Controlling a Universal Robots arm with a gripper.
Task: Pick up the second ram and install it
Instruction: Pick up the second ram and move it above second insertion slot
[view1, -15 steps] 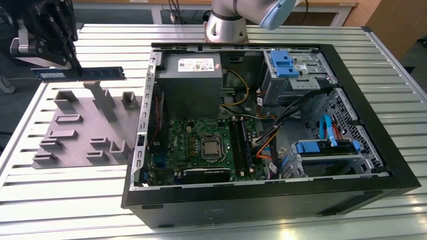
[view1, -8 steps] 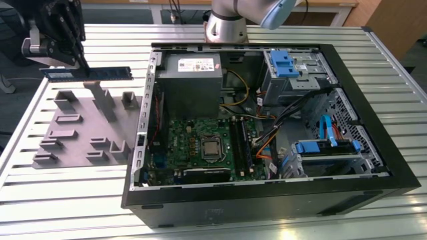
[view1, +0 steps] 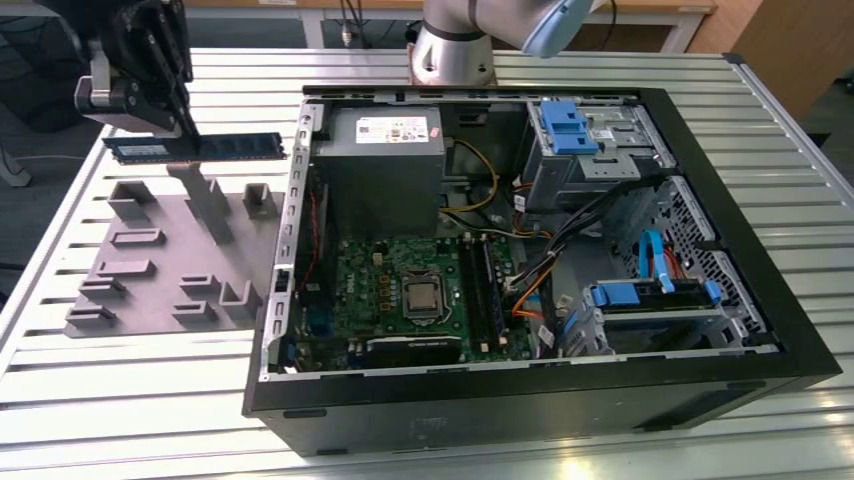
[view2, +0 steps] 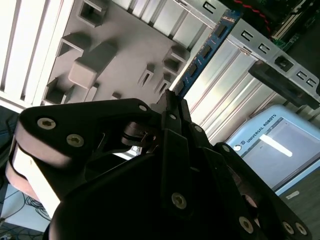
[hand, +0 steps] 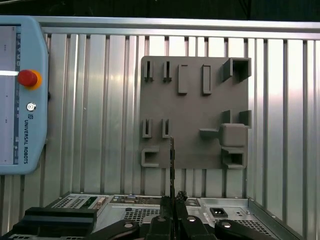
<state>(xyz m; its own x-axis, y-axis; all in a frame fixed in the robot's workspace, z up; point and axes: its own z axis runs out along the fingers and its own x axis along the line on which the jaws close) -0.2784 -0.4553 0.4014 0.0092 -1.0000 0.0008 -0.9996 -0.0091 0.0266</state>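
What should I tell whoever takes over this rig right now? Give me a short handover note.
Gripper: shut on the second ram, gripping it near the middle.
Second ram: held level over the far end of the grey holder tray, and it looks clear of the tray's upright blocks. In the first wrist view it shows edge-on.
Done: the ram is picked up.
Left: it is not yet over the open computer case on the exterior view's right. It is not in the long black slots of the green motherboard.
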